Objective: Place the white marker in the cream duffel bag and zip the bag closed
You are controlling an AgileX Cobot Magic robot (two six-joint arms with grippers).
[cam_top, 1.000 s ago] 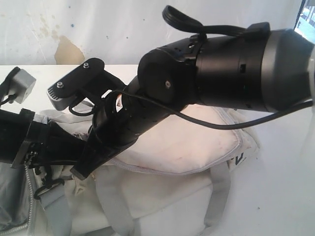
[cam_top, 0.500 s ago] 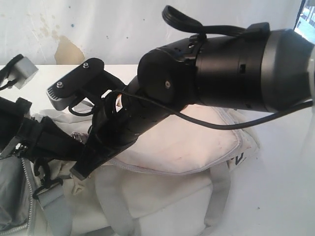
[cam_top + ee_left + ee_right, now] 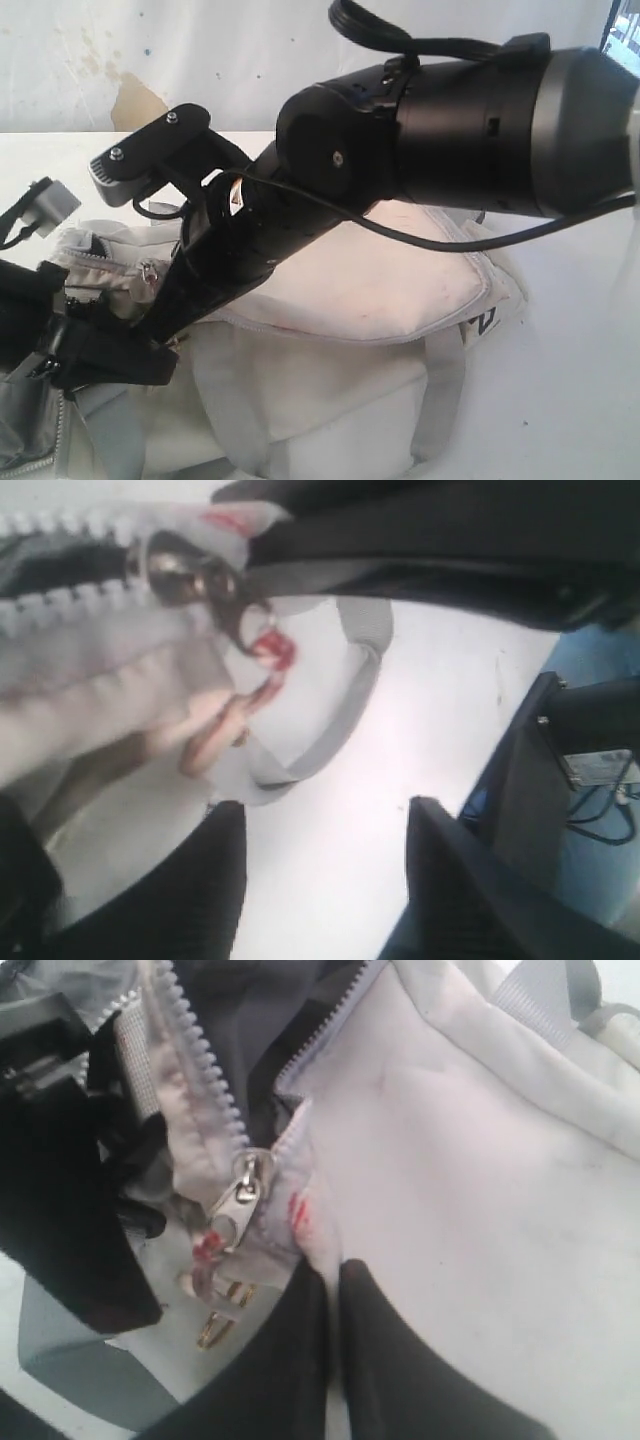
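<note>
White tabletop (image 3: 580, 350) against a white wall (image 3: 250, 60) bearing stains and a tan patch of missing paint. The cream duffel bag (image 3: 380, 290) lies on its side across the middle of the table. The right arm (image 3: 450, 130) reaches across it toward the left end, hiding much of the upper panel in the exterior view. The white marker is not visible in any view. It is presumably inside the bag already, but this cannot be confirmed. The zip is not closed. In the right wrist view the zipper slider (image 3: 240, 1192) sits near one end of its run, and beyond it the two rows of teeth stand parted over the dark lining (image 3: 270, 1020). By this evidence the remaining work is the whole of the zipping. The right gripper (image 3: 333, 1268) is closed tight just beside the slider and appears to nip a fold of the bag's fabric, not the pull tab. The left gripper (image 3: 322, 810) stands moderately open with bare table showing between its fingers (image 3: 200, 880). It holds nothing, and the slider lies close ahead of it. Obstructions noted: a loose grey strap (image 3: 350, 710) curls on the table just by the zip end, where it could catch a finger. The right arm's cable (image 3: 420, 240) hangs across the bag's top. Both arms crowd the same end of the bag, leaving little room to draw the slider along.
</note>
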